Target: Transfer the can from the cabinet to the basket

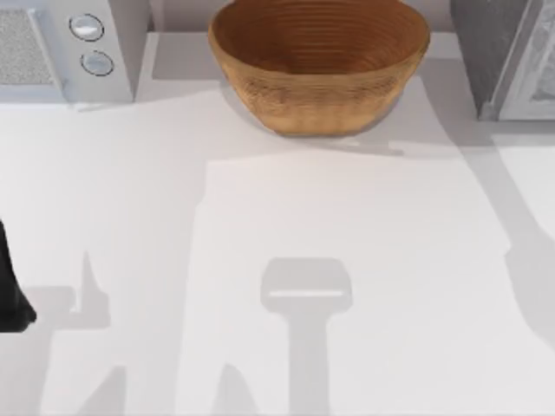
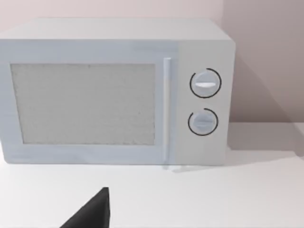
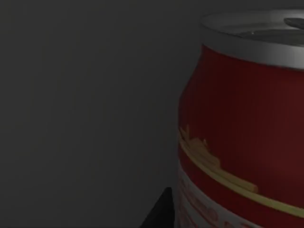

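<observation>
The basket [image 1: 319, 62] is the thing to steer by: a big brown wicker bowl sitting at the back of the white table [image 1: 347, 225], about midway across.

Far to the basket's left, at the back corner, stands a white microwave [image 1: 65, 48] with two round knobs; the left wrist view faces its door [image 2: 83, 104] squarely. Nearer than the basket and at the table's left edge, a dark part of the left arm [image 1: 10, 290] pokes in. A black tip of the left gripper [image 2: 92, 211] shows in its own wrist view, but I cannot tell whether its claw is apart or together.

To the basket's right, at the back corner, stands the dark grey cabinet [image 1: 503, 56]. The right wrist view looks into a dim grey space, with the can [image 3: 242, 128] upright and very close, red-sided with a silver top. A dark finger [image 3: 161, 211] of the right gripper sits just beside the can's base; whether that claw is apart or clamped, I cannot tell.
</observation>
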You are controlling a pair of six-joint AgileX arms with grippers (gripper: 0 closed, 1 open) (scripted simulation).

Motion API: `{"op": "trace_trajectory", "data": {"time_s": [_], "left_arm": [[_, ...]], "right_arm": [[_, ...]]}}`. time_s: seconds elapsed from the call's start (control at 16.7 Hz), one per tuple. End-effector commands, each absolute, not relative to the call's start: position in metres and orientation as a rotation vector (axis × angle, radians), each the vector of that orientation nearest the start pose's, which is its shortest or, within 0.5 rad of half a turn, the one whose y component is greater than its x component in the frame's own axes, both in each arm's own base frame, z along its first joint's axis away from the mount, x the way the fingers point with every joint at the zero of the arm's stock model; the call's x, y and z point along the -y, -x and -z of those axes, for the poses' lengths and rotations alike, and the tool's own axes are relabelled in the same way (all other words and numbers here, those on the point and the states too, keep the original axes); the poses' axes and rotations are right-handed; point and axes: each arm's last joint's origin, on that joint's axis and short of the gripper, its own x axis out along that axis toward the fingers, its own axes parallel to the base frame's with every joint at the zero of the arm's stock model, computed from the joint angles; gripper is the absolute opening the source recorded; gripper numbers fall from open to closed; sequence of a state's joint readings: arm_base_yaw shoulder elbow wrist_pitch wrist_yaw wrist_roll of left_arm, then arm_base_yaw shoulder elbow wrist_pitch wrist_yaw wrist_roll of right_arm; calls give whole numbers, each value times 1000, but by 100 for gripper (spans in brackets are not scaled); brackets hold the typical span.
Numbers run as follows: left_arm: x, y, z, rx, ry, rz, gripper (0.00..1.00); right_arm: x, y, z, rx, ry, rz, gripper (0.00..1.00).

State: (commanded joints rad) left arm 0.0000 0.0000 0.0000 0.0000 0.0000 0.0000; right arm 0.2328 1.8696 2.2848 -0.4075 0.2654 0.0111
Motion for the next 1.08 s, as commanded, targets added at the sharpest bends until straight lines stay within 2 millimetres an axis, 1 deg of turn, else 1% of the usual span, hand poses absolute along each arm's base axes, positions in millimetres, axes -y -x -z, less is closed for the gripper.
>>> {"op": "trace_trajectory", "data": {"time_s": [0.24, 0.3, 0.84, 0.9, 0.96, 1.08], "left_arm": [[1, -106, -160, 0, 0, 0, 100], [1, -106, -160, 0, 0, 0, 100], [1, -106, -160, 0, 0, 0, 100], [1, -106, -160, 0, 0, 0, 100], [1, -106, -160, 0, 0, 0, 100], [1, -106, -160, 0, 0, 0, 100]], "right_arm": [[-93, -391, -507, 11, 2, 12, 2], [-93, -391, -507, 11, 2, 12, 0], [-93, -389, -508, 12, 0, 10, 0], [-95, -384, -511, 15, -1, 10, 0], [-97, -374, -517, 17, -2, 10, 0], [-100, -345, -531, 21, -4, 12, 0]]}}
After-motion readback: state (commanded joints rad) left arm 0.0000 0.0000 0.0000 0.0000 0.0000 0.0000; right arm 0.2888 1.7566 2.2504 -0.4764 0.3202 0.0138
